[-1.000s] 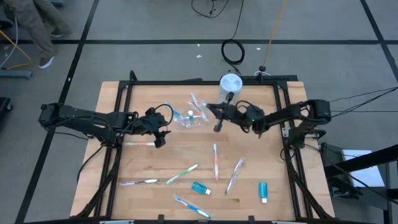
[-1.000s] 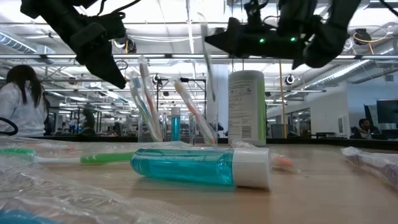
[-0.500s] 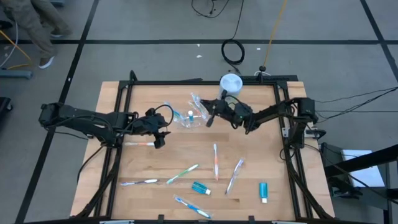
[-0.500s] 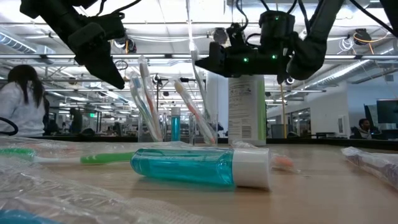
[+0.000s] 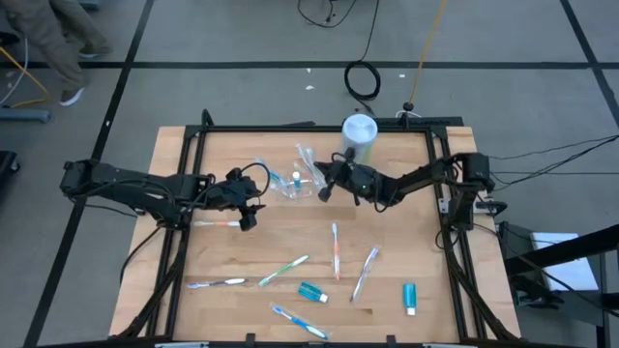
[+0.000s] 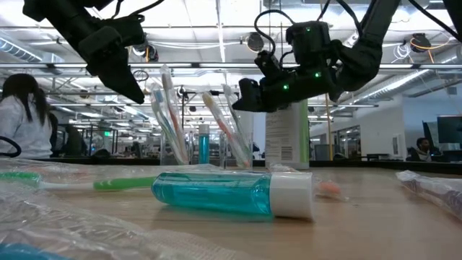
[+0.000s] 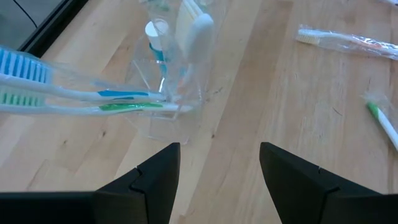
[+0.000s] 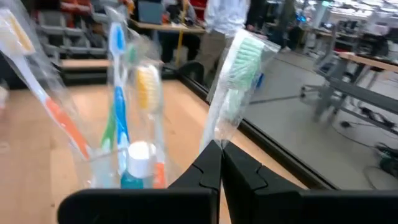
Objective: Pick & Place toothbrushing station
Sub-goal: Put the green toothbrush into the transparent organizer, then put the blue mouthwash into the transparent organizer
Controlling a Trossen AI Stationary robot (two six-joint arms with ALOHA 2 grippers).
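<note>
The clear cup (image 5: 295,186) stands on the table behind its middle, with several wrapped toothbrushes (image 6: 172,115) and a blue toothpaste tube (image 8: 138,163) leaning in it. My right gripper (image 5: 324,188) is just right of the cup, pointing level at it and shut on a wrapped green-bristled toothbrush (image 8: 239,59). My left gripper (image 5: 247,210) hangs open left of the cup (image 7: 166,93), nothing between its fingers. More toothbrushes (image 5: 336,249) and tubes (image 5: 311,292) lie toward the near edge. My right gripper pinches the wrapped toothbrush's handle (image 8: 216,138) between its two shut fingers, coming level from the table's right. The brush slants up and away beyond the fingertips, bristle head uppermost, clear of the table. The fingers hide its lower end.
A tall white-and-green canister (image 5: 358,133) stands close behind my right gripper. Loose toothbrushes (image 5: 283,271) (image 5: 366,273) (image 5: 218,283) and a tube (image 5: 409,297) are scattered over the near half. A black frame (image 5: 290,127) runs around the table.
My right gripper has sunk and gone toward the cup, tipping from pointing down to level. The toothbrush in it stood upright and now slants with its head near the cup's brushes.
</note>
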